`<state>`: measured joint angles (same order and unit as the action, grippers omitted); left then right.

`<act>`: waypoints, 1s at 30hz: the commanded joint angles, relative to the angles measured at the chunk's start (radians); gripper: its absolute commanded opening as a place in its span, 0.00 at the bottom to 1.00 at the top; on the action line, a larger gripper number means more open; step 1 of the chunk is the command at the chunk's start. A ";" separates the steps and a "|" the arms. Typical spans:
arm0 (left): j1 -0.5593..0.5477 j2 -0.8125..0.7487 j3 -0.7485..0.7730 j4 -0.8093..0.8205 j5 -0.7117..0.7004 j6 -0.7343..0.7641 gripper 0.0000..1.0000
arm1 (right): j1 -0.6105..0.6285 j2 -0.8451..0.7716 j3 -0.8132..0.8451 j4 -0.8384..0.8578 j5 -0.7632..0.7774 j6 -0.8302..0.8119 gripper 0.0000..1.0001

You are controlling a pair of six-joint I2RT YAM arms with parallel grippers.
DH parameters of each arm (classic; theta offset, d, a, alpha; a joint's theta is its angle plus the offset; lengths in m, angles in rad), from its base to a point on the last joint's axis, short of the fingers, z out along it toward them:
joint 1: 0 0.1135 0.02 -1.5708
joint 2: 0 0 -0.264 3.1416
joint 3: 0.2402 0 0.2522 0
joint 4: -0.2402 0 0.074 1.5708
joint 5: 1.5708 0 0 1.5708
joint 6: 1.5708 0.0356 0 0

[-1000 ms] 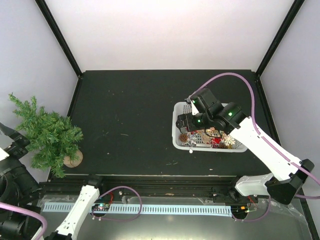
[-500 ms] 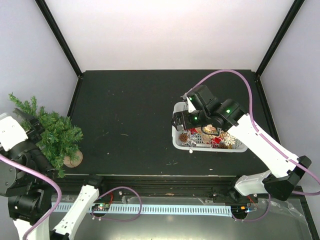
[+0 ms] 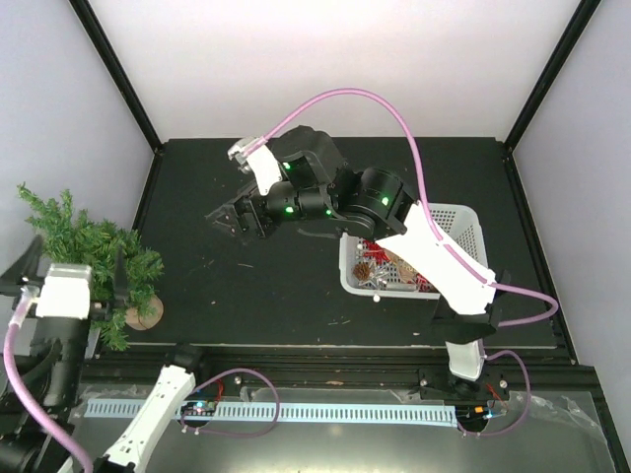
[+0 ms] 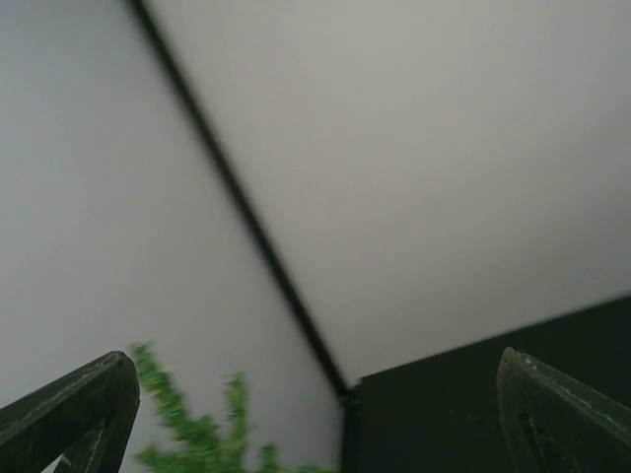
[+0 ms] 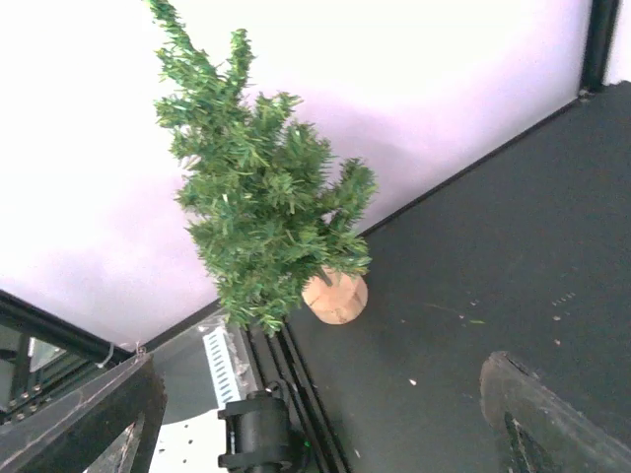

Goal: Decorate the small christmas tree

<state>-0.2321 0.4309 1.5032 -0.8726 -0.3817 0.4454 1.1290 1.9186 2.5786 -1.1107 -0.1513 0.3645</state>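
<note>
Overhead plus wrist views, tree (image 3: 99, 254) shared.

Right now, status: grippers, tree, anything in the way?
Left gripper open, empty. Right gripper open, empty, facing the small christmas tree. Tree bare, standing at near left table corner. Nothing between them.

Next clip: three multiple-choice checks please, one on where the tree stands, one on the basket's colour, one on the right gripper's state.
1. Where on the table does the small christmas tree stand? A. middle B. near left corner C. far right corner
2. What colour is the basket? A. white B. red C. blue
3. The right gripper is: A. shut on the tree B. shut, empty C. open, empty
Key: 1 B, its stump sits at that corner; 2 A, white lattice walls; 3 C, the right wrist view shows fingers wide apart, nothing between.
</note>
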 commanded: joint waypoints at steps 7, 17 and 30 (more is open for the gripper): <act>-0.022 -0.055 -0.146 0.123 -0.415 0.036 0.98 | 0.007 -0.028 -0.169 0.188 -0.141 0.031 0.87; -0.035 0.005 -0.216 0.249 -0.409 -0.022 0.94 | 0.011 -0.251 -0.600 0.316 -0.106 0.071 0.87; -0.009 0.147 -0.197 0.379 -0.552 -0.201 0.95 | 0.010 -0.364 -0.786 0.330 -0.048 0.090 0.87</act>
<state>-0.2562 0.5835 1.3270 -0.5922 -0.8299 0.3054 1.1339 1.5913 1.8263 -0.8043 -0.2340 0.4473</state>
